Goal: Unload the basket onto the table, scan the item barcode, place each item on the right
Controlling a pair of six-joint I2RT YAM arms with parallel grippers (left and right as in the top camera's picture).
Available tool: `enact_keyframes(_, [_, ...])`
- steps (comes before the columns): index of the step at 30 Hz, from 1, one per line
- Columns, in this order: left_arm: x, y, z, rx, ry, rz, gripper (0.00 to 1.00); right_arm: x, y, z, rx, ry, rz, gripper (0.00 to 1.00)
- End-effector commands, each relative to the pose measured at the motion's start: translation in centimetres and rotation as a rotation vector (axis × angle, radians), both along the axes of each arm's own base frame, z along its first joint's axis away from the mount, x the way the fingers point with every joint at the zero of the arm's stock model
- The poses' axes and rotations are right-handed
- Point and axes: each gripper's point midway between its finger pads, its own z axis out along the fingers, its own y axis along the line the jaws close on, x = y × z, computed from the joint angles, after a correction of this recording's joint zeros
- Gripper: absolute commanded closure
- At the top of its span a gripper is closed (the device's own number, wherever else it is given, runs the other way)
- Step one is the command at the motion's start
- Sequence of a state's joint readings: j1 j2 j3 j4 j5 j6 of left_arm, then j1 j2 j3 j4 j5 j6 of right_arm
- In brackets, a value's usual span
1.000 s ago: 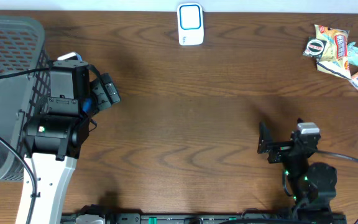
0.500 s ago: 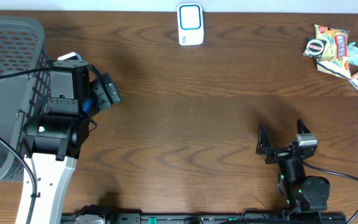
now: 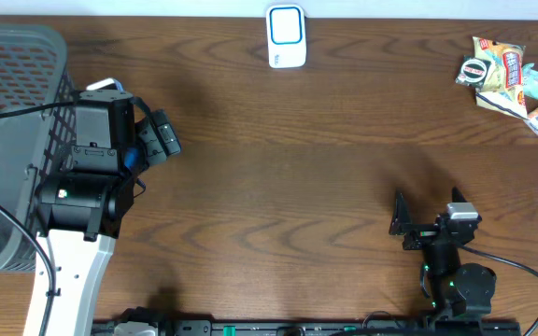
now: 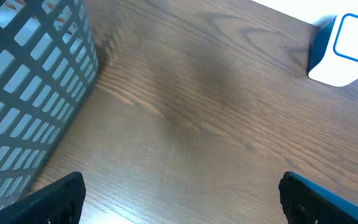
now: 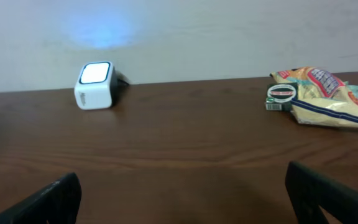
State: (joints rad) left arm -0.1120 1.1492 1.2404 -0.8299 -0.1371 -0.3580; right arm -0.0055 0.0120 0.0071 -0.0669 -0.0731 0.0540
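The scanner is a white box with a blue-framed window, standing at the table's far edge; it also shows as the scanner and the scanner. Several packaged snack items lie heaped at the far right, among them a yellow packet. No barcode is readable. My left gripper hovers beside the basket, open and empty; its wrist view shows the left gripper with only bare wood between its jaws. My right gripper sits near the front edge, open and empty, facing the far wall; its wrist view shows the right gripper.
A grey mesh basket fills the left end of the table, its wall close to my left gripper. Brown wood stretches between both arms and the scanner. A pale wall rises behind the table.
My right arm has drawn back a little toward the front edge, its gripper still open. The left arm, scanner and items have not moved.
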Motion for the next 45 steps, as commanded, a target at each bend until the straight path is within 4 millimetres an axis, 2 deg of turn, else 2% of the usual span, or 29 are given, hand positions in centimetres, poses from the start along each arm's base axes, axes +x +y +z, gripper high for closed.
enact_keyframes(1, [0.0,0.2,0.2,0.013,-0.006,-0.001,0.02,0.0,-0.3,-0.1,-0.083,-0.002,-0.006,0.01])
enact_keyframes(7, [0.0,0.2,0.2,0.013,-0.006,-0.001,0.02,0.0,-0.8,-0.2,-0.098,0.003,-0.037,0.01])
enact_keyframes(16, [0.0,0.2,0.2,0.013,-0.006,-0.001,0.02,0.0,-0.5,-0.2,-0.018,0.006,-0.026,0.01])
enact_keyframes(24, [0.0,0.2,0.2,0.013,-0.006,-0.001,0.02,-0.1,0.5,-0.1,-0.018,0.001,0.015,0.01])
enact_keyframes(45, [0.0,0.2,0.2,0.013,-0.006,-0.001,0.02,-0.1,0.5,-0.1,-0.018,-0.001,0.014,0.01])
